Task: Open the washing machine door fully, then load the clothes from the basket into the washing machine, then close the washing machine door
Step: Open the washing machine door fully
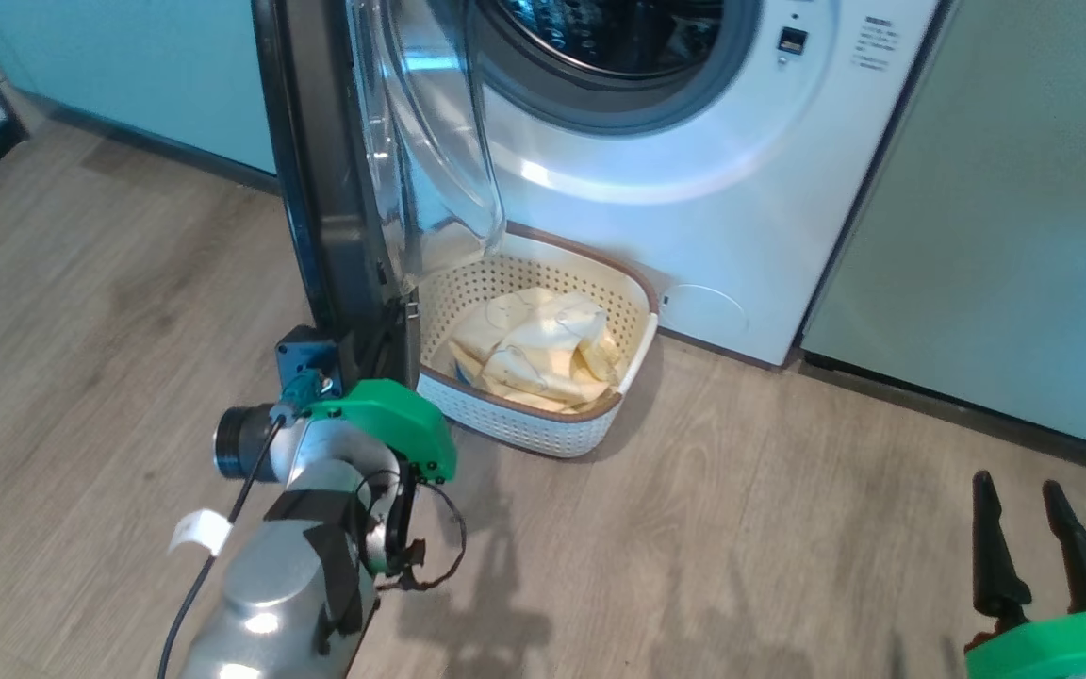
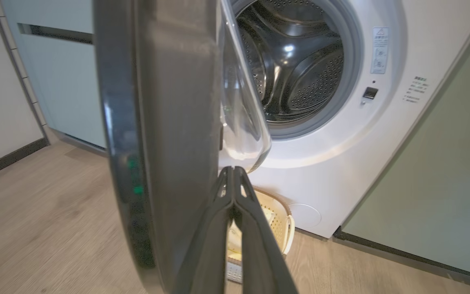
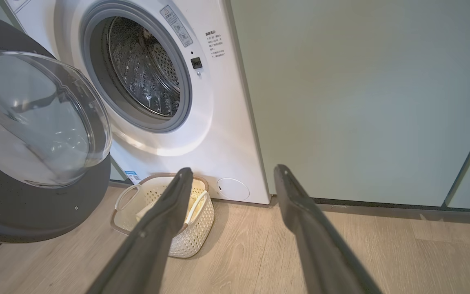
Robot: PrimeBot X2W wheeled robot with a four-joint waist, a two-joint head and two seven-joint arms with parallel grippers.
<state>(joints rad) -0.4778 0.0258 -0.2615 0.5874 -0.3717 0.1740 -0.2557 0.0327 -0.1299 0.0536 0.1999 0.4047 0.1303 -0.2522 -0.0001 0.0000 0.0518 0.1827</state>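
- The washing machine door (image 1: pixel 317 189) stands out roughly square to the front of the washing machine (image 1: pixel 694 189). In the head view it is seen edge-on, its black rim running from 12 to 6 o'clock, with the glass bowl (image 1: pixel 430 141) bulging toward 3 o'clock.
- Hinged on the machine's left side, it reads as about half open, so the first step is not finished.
- The left tool (image 2: pixel 231 169) has its two fingers pressed flat together and holds nothing. In the left wrist view its tips sit just under the bowl's lower edge, on the inner side of the rim. Whether they actually touch the rim I cannot tell.
- The relation that matters is that the rim lies at 9 o'clock of those closed fingers. A sideways push toward 9 o'clock should therefore swing the door wider, and the left arm is clearly the nearer one for it.
- The basket (image 1: pixel 543 429) sits on the floor (image 1: pixel 788 528) against the machine's foot, at about 2 o'clock from the left wrist, partly under the door.
- The clothes (image 1: pixel 543 349) lie heaped inside it, and none show in the drum (image 2: pixel 296 69).
- The right tool (image 1: pixel 1017 483) waits at 4 o'clock of the head view, well apart from the basket, fingers spread wide and empty.
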